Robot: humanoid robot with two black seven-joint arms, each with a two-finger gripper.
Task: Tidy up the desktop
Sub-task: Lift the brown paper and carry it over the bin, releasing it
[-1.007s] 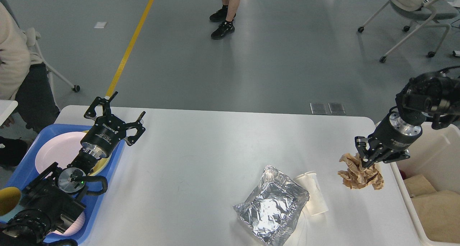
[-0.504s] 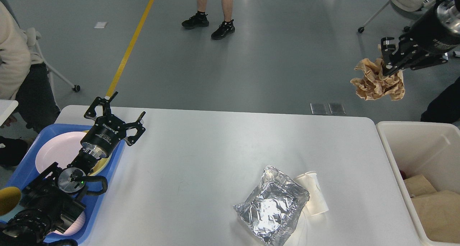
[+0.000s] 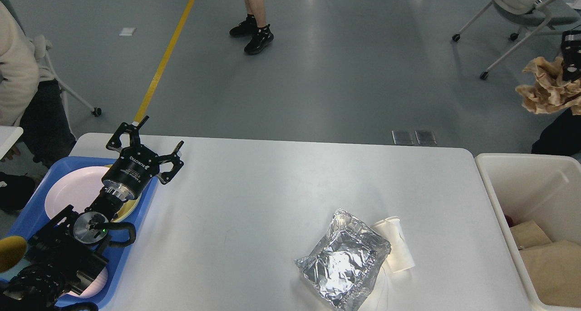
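Jaws: left gripper (image 3: 147, 148) wide open, holding nothing; right gripper (image 3: 571, 59) mostly out of view, grip unclear.
Brown paper (image 3: 547, 93) has gone from the desktop (image 3: 254, 202) up high right, above the bin (image 3: 522, 179). Foil (image 3: 342, 261) and cup (image 3: 395, 245) remain.

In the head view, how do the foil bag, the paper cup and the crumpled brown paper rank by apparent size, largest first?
1. Foil bag, clearly the largest.
2 and 3. Crumpled brown paper and paper cup: not ranked. They look similar, the paper is cut off by the frame edge and held up in the air, and the bag hides part of the cup.
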